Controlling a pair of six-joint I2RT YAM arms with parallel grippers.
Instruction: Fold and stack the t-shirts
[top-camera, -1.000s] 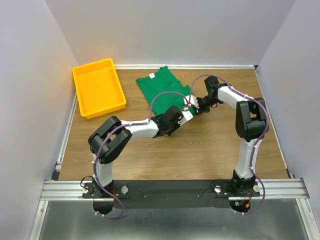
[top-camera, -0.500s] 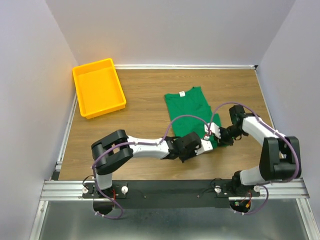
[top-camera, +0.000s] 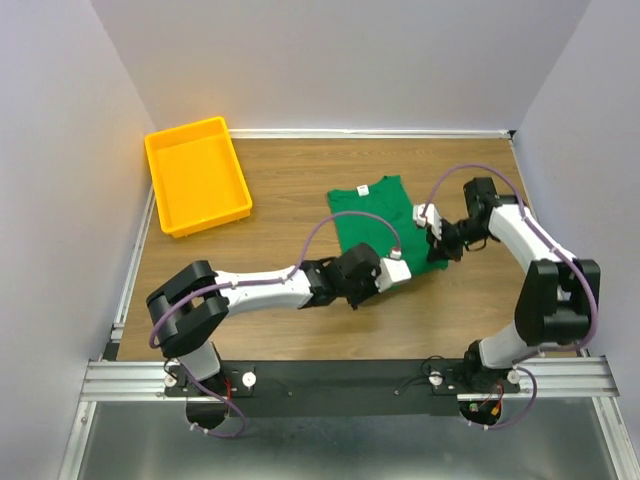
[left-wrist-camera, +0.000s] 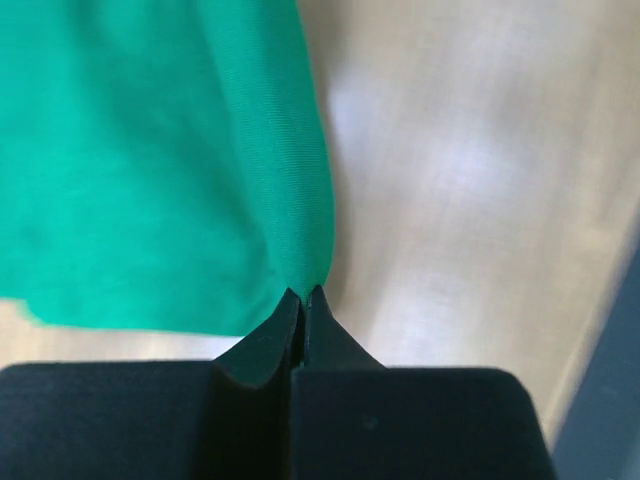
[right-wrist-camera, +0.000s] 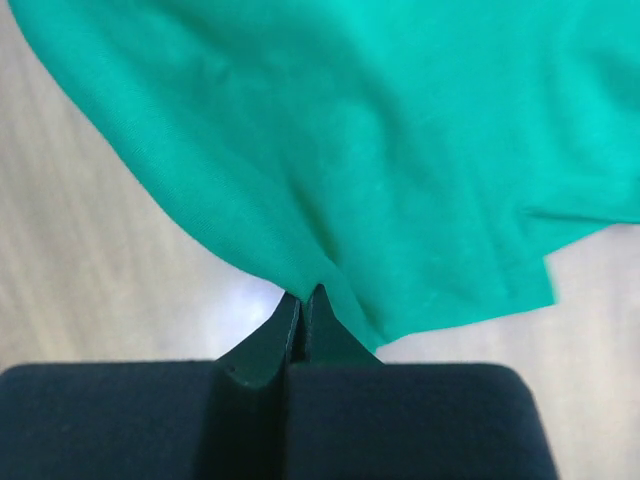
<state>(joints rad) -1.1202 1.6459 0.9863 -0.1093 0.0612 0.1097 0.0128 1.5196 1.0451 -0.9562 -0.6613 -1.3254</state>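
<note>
Top external, green t-shirt (top-camera: 375, 215), white tag (top-camera: 365, 188), L pincer (left-wrist-camera: 303, 297) & R pincer (right-wrist-camera: 303, 295) nipping edge

The t-shirt (top-camera: 375, 212) is plain green with a small white tag (top-camera: 364, 187). The tray (top-camera: 196, 175) is solid orange-yellow, and the table (top-camera: 290, 185) shows brown wood grain. The left arm (top-camera: 255, 288) and right arm (top-camera: 512, 222) are white with black joints and purple cables (top-camera: 325, 226).
</note>
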